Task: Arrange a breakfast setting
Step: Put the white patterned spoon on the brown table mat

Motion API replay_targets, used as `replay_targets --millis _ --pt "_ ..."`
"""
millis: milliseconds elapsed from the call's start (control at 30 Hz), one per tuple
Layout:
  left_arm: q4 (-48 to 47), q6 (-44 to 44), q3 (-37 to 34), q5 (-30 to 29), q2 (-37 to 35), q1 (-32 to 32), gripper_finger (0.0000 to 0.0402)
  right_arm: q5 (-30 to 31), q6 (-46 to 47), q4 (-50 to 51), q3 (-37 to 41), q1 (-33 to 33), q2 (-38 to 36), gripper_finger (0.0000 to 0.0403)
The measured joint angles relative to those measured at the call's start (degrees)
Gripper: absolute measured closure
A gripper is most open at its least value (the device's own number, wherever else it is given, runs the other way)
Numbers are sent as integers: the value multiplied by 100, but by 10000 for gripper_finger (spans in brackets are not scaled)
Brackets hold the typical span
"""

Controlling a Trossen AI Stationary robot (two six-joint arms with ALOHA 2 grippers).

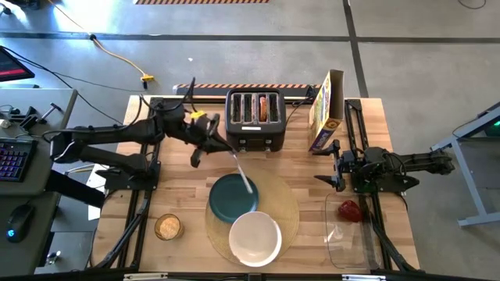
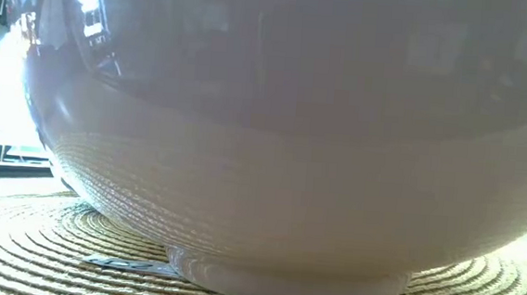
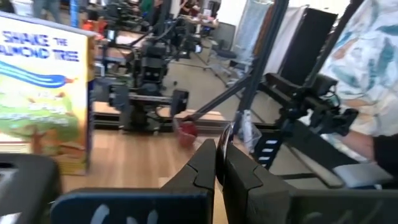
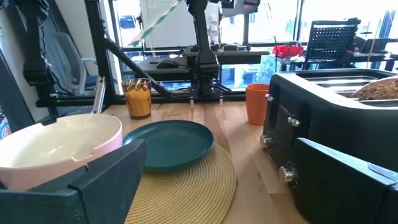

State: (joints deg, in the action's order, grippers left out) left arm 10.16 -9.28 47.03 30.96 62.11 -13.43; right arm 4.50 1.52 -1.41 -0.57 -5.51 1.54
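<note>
**Breakfast setting, spoon held over plate**

Above the round pale tan placemat [image 1: 277, 204], high view: left gripper [image 1: 232, 150] clamps the small metal spoon [image 1: 244, 174] over the dark teal plate [image 1: 233, 197]; larger white bowl [image 1: 255, 238] adjoins. Right gripper [image 1: 330, 165] gapes, empty.

Low view: bowl [image 2: 284, 121] rests on placemat [image 2: 43, 244].

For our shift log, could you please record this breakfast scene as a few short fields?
placemat: round, woven, front centre of table
plate: teal, on placemat
bowl: white, on placemat, beside plate
spoon: held over plate
left gripper: shut on spoon
right gripper: open, empty, beside cereal box
toaster: behind placemat
</note>
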Motion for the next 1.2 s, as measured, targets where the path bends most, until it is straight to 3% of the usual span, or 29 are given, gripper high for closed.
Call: replay_targets --millis 267,533,900,1200 --pt "443 -178 0 -85 397 422 401 -2 32 0 -1 0 -2 4" --pt "729 -275 0 -345 747 791 401 -10 904 0 1 1 -2 4" --pt "828 -417 0 -1325 1026 1183 401 43 2321 -7 0 1 -1 4" --pt "894 -420 0 -1738 1029 1450 401 151 3099 -22 1 1 -1 4"
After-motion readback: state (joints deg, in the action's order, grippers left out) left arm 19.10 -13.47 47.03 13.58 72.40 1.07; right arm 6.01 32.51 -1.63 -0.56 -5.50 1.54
